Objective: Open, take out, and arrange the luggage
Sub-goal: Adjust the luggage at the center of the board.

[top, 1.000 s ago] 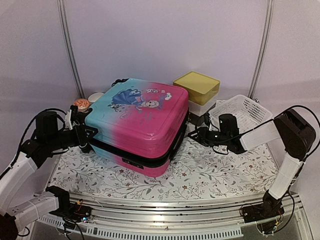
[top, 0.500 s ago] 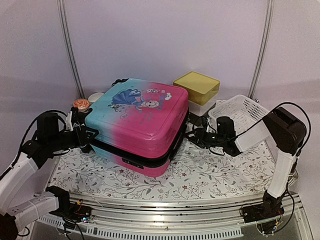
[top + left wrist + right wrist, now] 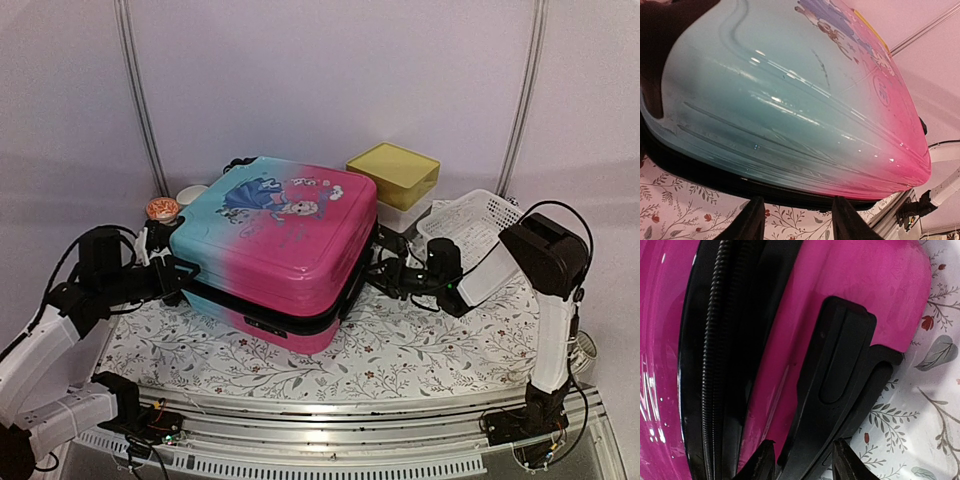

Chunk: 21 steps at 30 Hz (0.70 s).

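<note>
Here we count two arms, one luggage, one box and one basket. The left gripper point(image 3: 172, 268) reaches in at the blue side, jaws apart, holding nothing. The luggage point(image 3: 275, 235) lies flat mid-cloth, lid down. The right gripper point(image 3: 385, 270) is at the pink side, its fingers either side of a black handle. We cannot tell if they squeeze it. The yellow-topped box point(image 3: 393, 172) is partly hidden behind the luggage, beside the white basket point(image 3: 480, 222).

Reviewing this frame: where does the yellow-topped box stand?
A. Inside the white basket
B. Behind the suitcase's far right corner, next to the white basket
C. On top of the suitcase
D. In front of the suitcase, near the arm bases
B: in the top view the yellow-topped box stands on the table behind the far right corner of the luggage, with the white basket just to its right.
</note>
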Each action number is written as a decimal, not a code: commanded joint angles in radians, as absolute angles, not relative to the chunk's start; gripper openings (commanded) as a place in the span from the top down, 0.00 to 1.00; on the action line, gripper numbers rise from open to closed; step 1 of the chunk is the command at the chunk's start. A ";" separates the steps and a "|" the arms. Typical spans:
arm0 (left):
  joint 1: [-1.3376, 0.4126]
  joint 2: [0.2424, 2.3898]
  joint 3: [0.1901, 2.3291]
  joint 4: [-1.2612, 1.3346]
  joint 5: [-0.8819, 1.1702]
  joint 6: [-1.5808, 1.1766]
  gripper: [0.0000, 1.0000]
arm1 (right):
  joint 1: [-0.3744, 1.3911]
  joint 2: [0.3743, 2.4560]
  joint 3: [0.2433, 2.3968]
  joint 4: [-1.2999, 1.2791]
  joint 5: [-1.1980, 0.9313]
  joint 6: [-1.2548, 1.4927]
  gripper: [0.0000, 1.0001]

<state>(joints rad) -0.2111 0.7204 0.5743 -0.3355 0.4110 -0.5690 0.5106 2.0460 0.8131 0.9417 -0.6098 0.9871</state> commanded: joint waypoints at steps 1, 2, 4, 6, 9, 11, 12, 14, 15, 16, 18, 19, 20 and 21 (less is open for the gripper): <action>-0.206 0.727 0.554 -0.296 0.422 -0.582 0.52 | 0.523 2.082 0.826 1.062 -0.651 1.052 0.62; -0.204 0.732 0.550 -0.292 0.423 -0.585 0.52 | 0.526 2.085 0.822 1.073 -0.653 1.061 0.63; -0.205 0.742 0.545 -0.280 0.428 -0.590 0.52 | 0.534 2.088 0.810 1.104 -0.655 1.078 0.68; -0.205 0.753 0.538 -0.266 0.436 -0.597 0.53 | 0.546 2.089 0.797 1.132 -0.655 1.093 0.76; -0.204 0.765 0.533 -0.245 0.443 -0.602 0.53 | 0.564 2.087 0.774 1.178 -0.649 1.115 0.80; -0.204 0.771 0.528 -0.233 0.445 -0.604 0.53 | 0.579 2.078 0.740 1.224 -0.632 1.133 0.85; -0.203 0.775 0.526 -0.225 0.445 -0.606 0.53 | 0.589 2.072 0.723 1.245 -0.622 1.143 0.87; -0.201 0.786 0.518 -0.205 0.445 -0.609 0.53 | 0.616 2.051 0.672 1.287 -0.588 1.156 0.88; -0.200 0.796 0.515 -0.191 0.447 -0.612 0.53 | 0.633 2.039 0.652 1.300 -0.570 1.159 0.88; -0.199 0.807 0.511 -0.173 0.448 -0.617 0.53 | 0.656 2.028 0.633 1.310 -0.549 1.162 0.88; -0.197 0.837 0.504 -0.134 0.455 -0.626 0.53 | 0.708 2.008 0.604 1.322 -0.503 1.165 0.88; -0.195 0.853 0.503 -0.112 0.456 -0.631 0.53 | 0.751 2.001 0.594 1.325 -0.478 1.166 0.88; -0.193 0.879 0.505 -0.092 0.456 -0.634 0.53 | 0.785 1.997 0.588 1.326 -0.446 1.168 0.88; -0.191 0.899 0.509 -0.072 0.456 -0.634 0.53 | 0.822 1.996 0.585 1.326 -0.422 1.172 0.88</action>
<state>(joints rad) -0.2054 0.8398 0.5198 -0.1905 0.4503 -0.6178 0.6472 2.0380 0.6186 1.2400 -0.4164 1.2049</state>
